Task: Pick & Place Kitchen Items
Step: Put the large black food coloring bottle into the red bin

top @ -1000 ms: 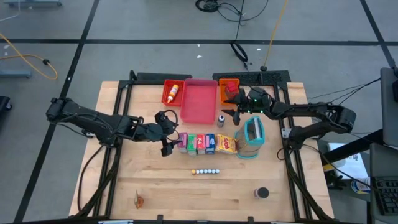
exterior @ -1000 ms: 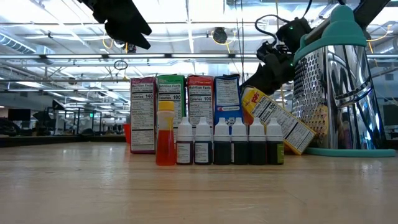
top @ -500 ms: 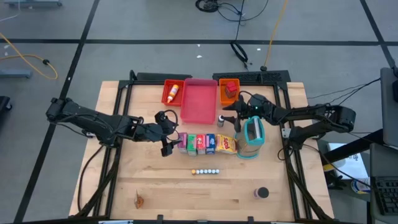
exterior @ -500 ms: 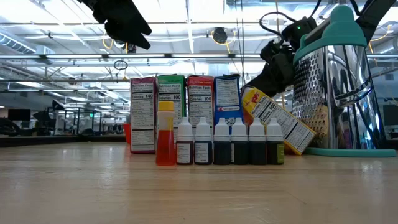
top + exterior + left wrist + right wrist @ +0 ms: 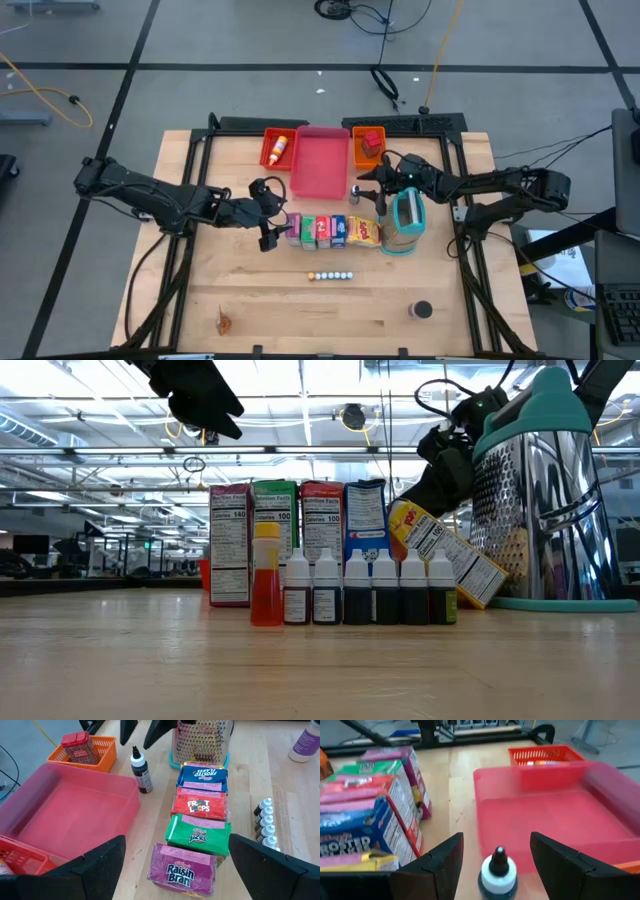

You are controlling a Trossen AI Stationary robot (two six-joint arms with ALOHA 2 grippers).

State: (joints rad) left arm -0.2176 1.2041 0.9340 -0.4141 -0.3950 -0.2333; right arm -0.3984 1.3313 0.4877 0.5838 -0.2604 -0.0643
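Wooden table (image 5: pixel 200 290) on grey floor, both arms reaching in from the sides.

Near edge: dark round can (image 5: pixel 421 311) toward the right corner; small orange-brown item (image 5: pixel 224 322) toward the left corner, kind not legible.

Next row back: line of tiny bottles (image 5: pixel 330 275), pale caps touching; low view shows one taller orange-red bottle (image 5: pixel 265 574) at the end of that line.

Mid table: four boxes upright, side by side, touching: purple box (image 5: pixel 183 872), green box (image 5: pixel 199 831), red box (image 5: pixel 201 805), blue box (image 5: pixel 203 774). Yellow box (image 5: pixel 445 555) tilted, leaning against the teal-and-steel grater (image 5: pixel 405 220) just to its right.

Left gripper (image 5: pixel 271 222) hovering just beside the purple end of the row, fingers (image 5: pixel 95 862) spread wide, holding nothing.

Right gripper (image 5: pixel 375 187) above the dark dropper bottle (image 5: pixel 498 874), fingers (image 5: pixel 440 862) apart on either side of the white cap, not touching, nothing gripped. Dropper bottle upright, between the pink tray (image 5: pixel 319 162) and the grater, just beside the tray's corner.

Far side: pink tray empty; red basket (image 5: pixel 277 148) to its left with a yellow-and-orange bottle (image 5: pixel 279 149) lying inside; orange basket (image 5: pixel 368 143) to its right holding a red block-shaped container (image 5: pixel 76 746).
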